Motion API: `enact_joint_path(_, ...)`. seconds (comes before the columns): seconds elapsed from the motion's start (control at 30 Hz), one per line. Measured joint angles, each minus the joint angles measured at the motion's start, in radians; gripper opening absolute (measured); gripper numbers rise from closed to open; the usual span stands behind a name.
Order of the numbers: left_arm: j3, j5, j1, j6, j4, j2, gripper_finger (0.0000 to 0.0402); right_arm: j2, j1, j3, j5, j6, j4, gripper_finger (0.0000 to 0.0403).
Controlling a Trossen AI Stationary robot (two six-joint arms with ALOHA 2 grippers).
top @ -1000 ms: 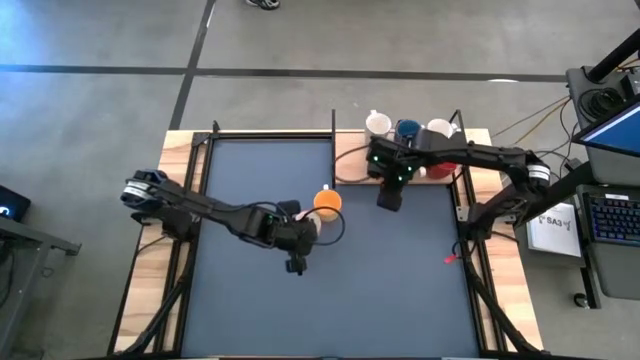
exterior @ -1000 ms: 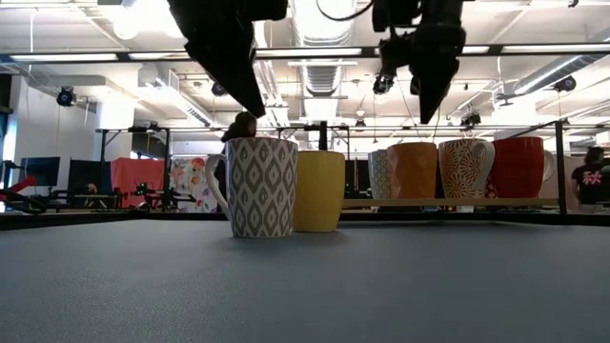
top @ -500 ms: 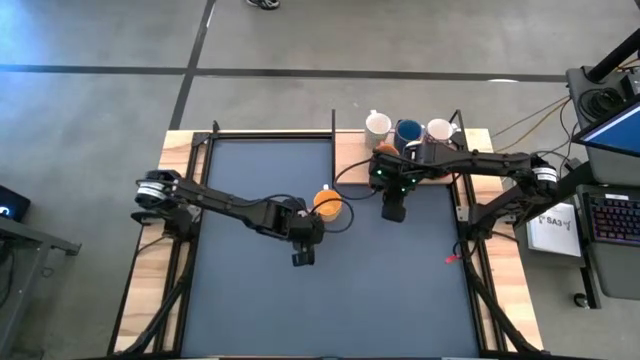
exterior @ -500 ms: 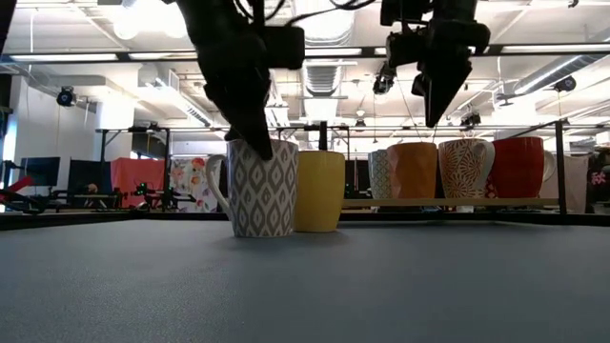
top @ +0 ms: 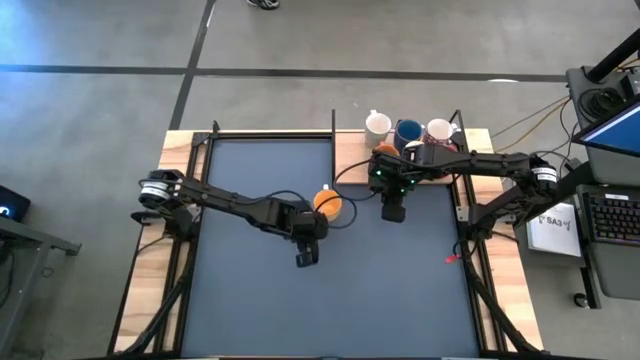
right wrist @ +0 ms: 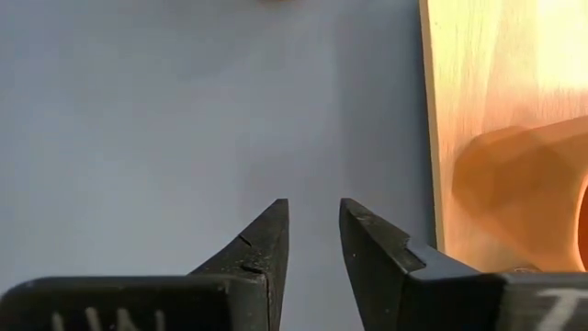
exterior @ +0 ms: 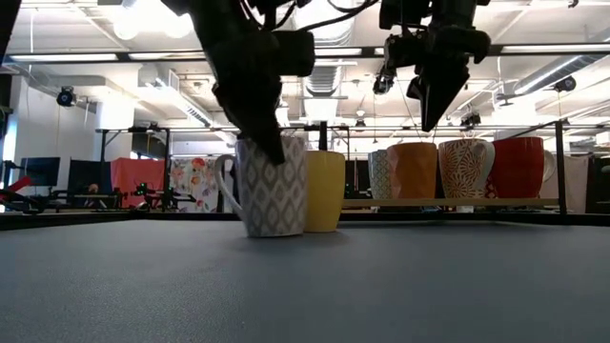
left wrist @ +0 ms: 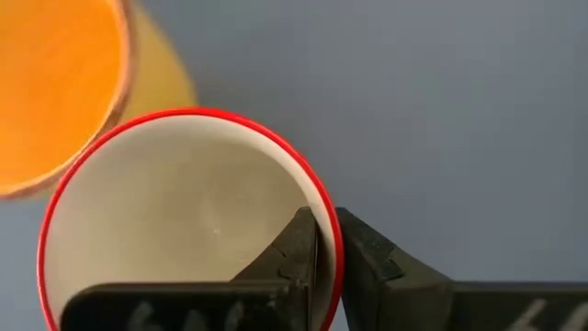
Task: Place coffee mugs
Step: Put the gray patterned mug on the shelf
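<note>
Patterned mug (exterior: 272,186) now tilted, rim pinched by left hand (left wrist: 326,253); right hand (right wrist: 312,241) slightly spread; no readable writing.

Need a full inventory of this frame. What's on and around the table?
Patterned mug: 1, grey and white with a red rim, mid-mat, tilted, gripped at the rim.
Yellow mug: 1, orange inside, upright, right beside the patterned mug.
Back mugs: the low view shows a row of 4 on the wooden ledge: pale patterned, orange-brown, white with red pattern, red. The high view adds a blue mug between two white ones.
Mat: 1, dark grey, covers the table.
Keyboard: 1, dark, on a stand right of the table.
Left hand: shut on the patterned mug's rim.
Right hand: fingers slightly apart, empty, above the mat near the ledge.
</note>
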Motion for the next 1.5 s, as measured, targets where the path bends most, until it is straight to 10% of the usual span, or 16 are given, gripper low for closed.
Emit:
enact_joint_path(0.77, 0.025, 0.103, 0.047, 0.102, 0.371, 0.064, 0.0011, -0.002, 0.000, 0.000, 0.001, -0.057, -0.003, 0.0083)
enact_joint_path(1.5, 0.399, 0.058, 0.124, 0.352, 0.130, 0.307, 0.0011, -0.008, 0.000, 0.000, 0.000, -0.053, -0.047, 0.0075)
